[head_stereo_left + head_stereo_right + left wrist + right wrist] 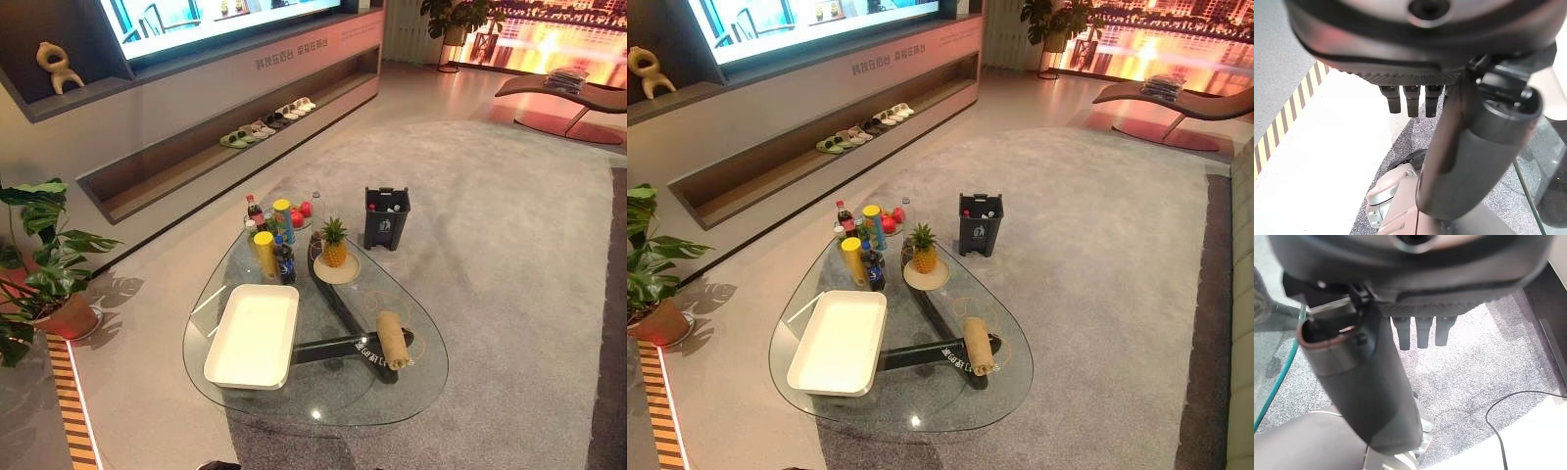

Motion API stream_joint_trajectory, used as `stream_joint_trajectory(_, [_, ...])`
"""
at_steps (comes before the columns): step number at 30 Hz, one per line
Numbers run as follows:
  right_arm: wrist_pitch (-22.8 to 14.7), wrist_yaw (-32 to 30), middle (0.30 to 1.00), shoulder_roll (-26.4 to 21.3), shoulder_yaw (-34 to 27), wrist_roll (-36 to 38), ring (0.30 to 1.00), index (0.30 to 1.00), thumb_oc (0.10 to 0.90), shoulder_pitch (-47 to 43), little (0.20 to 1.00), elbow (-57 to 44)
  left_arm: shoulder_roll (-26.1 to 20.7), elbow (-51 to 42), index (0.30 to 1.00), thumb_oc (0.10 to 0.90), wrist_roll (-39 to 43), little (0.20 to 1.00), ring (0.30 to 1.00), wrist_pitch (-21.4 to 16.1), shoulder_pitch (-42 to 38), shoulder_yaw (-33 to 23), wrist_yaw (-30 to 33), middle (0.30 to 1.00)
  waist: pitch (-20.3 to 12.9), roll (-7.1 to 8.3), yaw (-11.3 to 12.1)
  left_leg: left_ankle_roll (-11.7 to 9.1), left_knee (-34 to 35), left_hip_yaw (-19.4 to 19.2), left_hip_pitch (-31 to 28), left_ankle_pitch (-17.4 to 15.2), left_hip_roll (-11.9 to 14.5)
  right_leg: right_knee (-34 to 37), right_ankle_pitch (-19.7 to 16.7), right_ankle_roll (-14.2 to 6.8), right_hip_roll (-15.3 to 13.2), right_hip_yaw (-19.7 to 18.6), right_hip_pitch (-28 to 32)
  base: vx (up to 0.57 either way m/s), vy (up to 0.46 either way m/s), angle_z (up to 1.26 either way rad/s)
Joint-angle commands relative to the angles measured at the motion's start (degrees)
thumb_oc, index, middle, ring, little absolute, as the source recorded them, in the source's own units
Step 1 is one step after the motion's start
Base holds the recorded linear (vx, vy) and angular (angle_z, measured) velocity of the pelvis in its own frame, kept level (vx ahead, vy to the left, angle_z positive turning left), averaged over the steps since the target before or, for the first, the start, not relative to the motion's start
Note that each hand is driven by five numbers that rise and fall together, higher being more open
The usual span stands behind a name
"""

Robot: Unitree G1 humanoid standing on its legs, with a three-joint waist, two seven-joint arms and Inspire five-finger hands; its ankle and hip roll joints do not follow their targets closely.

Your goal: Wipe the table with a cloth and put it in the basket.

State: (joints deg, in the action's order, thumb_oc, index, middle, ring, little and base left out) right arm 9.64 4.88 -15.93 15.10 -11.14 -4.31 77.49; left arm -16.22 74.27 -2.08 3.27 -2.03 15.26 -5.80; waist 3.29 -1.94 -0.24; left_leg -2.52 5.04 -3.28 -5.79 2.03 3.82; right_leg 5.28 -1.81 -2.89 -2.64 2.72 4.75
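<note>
Beyond my left hand [1410, 100] and right hand [1422, 335], both hanging slack-fingered off the tabletop [392, 387], the rolled cloth [393, 339] lies beside a white basket [253, 336]; pineapple [334, 245] and bottles [266, 240] crowd behind.

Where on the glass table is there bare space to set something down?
Free glass lies along the near edge of the table, in front of the white tray and the rolled cloth, and between the cloth and the pineapple. The far end is crowded with bottles and cans.
</note>
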Motion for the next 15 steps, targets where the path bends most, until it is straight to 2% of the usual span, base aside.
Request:
stream_joint_trajectory(1, [0.63, -0.17, 0.9, -0.12, 1.59, -0.46, 0.9, 0.9, 0.8, -4.77, 0.9, 3.04, 1.16, 2.36, 0.9, 0.8, 0.44, 0.9, 0.9, -1.53, -5.39, 1.2, -0.66, 0.9, 1.89, 1.84, -0.46, 0.78, -0.04, 0.56, 0.22, -2.49, -2.29, -0.28, -0.09, -1.82, -1.35, 2.34, 0.95, 0.0, 0.0, 0.0])
stream_joint_trajectory(15, [0.51, -0.06, 0.9, -0.29, 1.35, -0.81, 0.9, 0.9, 0.8, -4.83, 0.9, 3.2, 1.11, 2.17, 0.9, 0.8, 1.34, 0.9, 0.9, -1.62, -5.49, 0.88, -0.6, 0.9, 1.99, 1.82, -0.38, 0.78, -0.04, 0.54, 0.2, -2.44, -2.31, -0.28, -0.1, -1.85, -1.34, 2.42, 1.02, 0.0, 0.0, 0.0])
